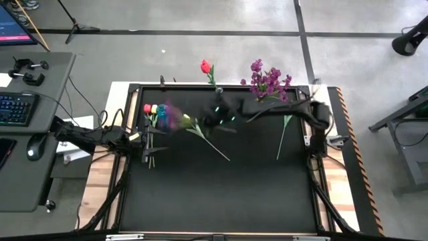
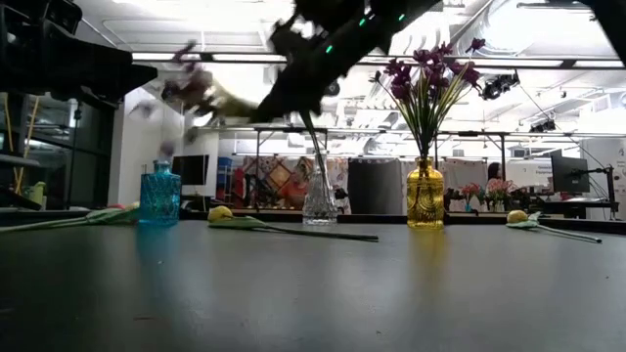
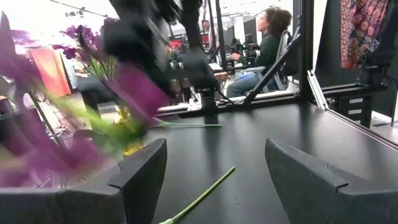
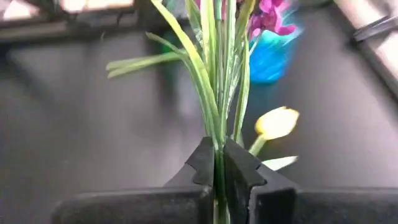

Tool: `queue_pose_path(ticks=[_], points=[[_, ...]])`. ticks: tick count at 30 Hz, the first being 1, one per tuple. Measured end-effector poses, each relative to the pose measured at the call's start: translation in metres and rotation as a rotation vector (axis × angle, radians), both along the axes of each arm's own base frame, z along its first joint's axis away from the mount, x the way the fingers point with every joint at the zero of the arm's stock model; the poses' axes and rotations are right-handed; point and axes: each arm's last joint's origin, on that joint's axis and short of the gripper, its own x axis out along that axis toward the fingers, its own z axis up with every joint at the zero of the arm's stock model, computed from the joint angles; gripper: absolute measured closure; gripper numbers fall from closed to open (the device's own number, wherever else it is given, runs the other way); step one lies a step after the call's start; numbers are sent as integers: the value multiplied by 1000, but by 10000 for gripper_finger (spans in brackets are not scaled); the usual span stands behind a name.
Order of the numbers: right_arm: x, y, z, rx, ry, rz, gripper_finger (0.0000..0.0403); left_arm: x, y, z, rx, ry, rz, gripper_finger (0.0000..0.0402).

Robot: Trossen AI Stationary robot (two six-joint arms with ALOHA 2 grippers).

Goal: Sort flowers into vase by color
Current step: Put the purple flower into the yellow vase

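1. Right gripper (image 4: 219,163): your right wrist view shows its two dark fingers clamped on the green stems of a bushy purple blossom sprig (image 4: 214,74). From above you see only a purple blur (image 1: 172,115) near the table's left rear, beside the blue glass bottle vase (image 1: 160,110); the low view shows the sprig (image 2: 201,86) lifted high above that vase (image 2: 159,194).

2. Left gripper (image 3: 214,177): its fingers stand wide apart with nothing between them, low at the table's left edge (image 1: 144,137). Only its wrist view shows a person seated in the room beyond.

3. Yellow glass vase (image 2: 424,196): holds purple blossom sprigs (image 2: 428,68).

4. Clear glass vase (image 2: 319,200): the overhead view shows a red tulip (image 1: 206,67) at it; the low view shows only a stem.

5. Lying on the black table (image 1: 221,194): a yellow tulip (image 2: 221,213) centre-left, another (image 2: 517,216) to the right. The overhead view alone shows red and yellow tulips (image 1: 150,109) bunched at the left.
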Motion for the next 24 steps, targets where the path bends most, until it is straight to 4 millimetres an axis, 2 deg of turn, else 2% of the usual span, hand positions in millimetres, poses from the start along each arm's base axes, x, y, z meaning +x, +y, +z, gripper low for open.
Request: queue_pose_path(ticks=[5, 8, 14, 24], points=[[-39, -25, 70, -41, -168, -53, 401, 0, 0, 0, 0, 1, 0, 140], [-58, -33, 94, -45, -224, -62, 402, 0, 0, 0, 0, 1, 0, 140], [-78, -32, 114, -20, -251, -21, 402, 0, 0, 0, 0, 1, 0, 140], [-98, -23, 119, 34, -160, 47, 402, 0, 0, 0, 0, 1, 0, 140]])
